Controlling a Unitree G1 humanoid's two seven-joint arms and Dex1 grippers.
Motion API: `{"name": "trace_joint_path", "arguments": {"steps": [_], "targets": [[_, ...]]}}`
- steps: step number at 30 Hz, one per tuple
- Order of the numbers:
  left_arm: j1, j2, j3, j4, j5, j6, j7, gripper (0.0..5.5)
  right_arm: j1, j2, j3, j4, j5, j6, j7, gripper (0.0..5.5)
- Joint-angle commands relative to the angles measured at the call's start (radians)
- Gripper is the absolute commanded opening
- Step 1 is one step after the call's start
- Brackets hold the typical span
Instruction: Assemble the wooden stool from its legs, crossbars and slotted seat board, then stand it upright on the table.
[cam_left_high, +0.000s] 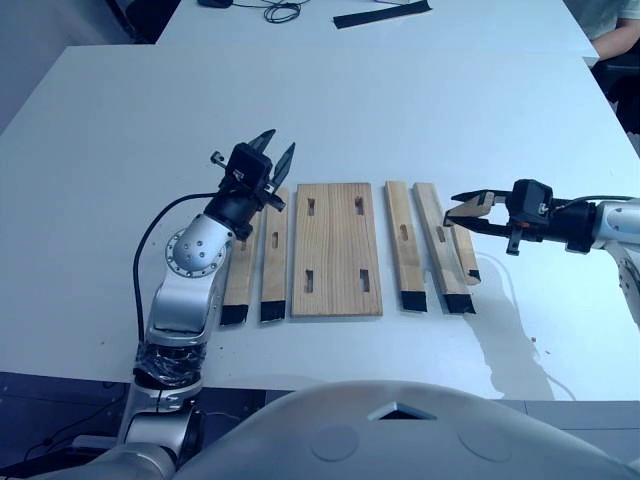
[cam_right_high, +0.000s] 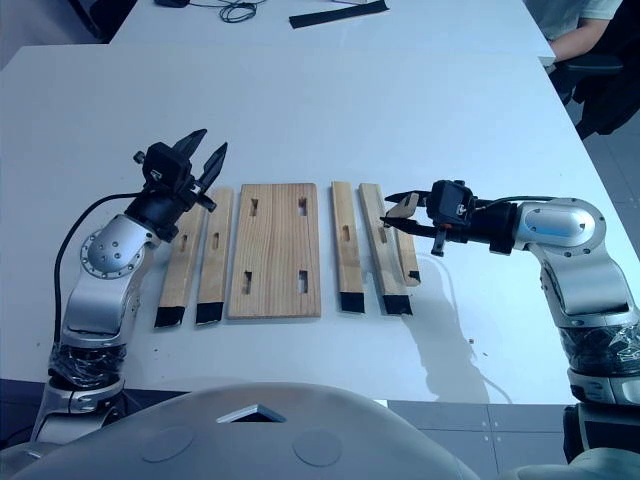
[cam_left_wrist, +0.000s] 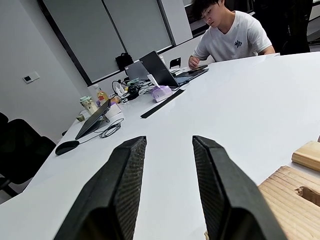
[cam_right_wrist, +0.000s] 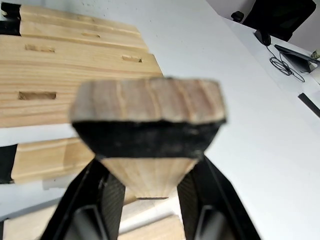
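The slotted seat board (cam_left_high: 335, 250) lies flat at the table's middle. Two black-tipped legs (cam_left_high: 273, 255) lie side by side to its left, and two more legs (cam_left_high: 403, 245) to its right. A shorter piece (cam_left_high: 465, 258) rests beside the rightmost leg. My left gripper (cam_left_high: 272, 157) hangs open above the far ends of the left legs, its dark fingers (cam_left_wrist: 125, 185) holding nothing. My right gripper (cam_left_high: 465, 210) hovers over the far end of the right-hand pieces. It is shut on a short wooden piece (cam_right_wrist: 147, 100) with a black end.
The white table (cam_left_high: 150, 130) has bare room to the left, far side and front right. A second table behind carries a black strip (cam_left_high: 380, 14) and cables (cam_left_high: 282, 10). The left wrist view shows laptops (cam_left_wrist: 160, 70) and a seated person far off.
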Motion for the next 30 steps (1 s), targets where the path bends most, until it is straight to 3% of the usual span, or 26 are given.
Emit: {"name": "trace_joint_path", "arguments": {"steps": [1,18,30], "targets": [[-0.012,0.008,-0.005,-0.002,0.0,-0.003,-0.014,1.7,0.021,0.014,0.015,0.008,-0.021,-0.024,0.0,1.3],[-0.038,0.023,0.001,-0.004,-0.016,0.007,-0.061,1.7,0.118,0.001,0.04,-0.002,-0.021,-0.047,0.033,1.3],[-0.037,0.025,-0.01,-0.008,-0.017,0.015,-0.077,1.7,0.01,0.009,0.112,0.132,-0.037,-0.025,0.103,1.3]]}}
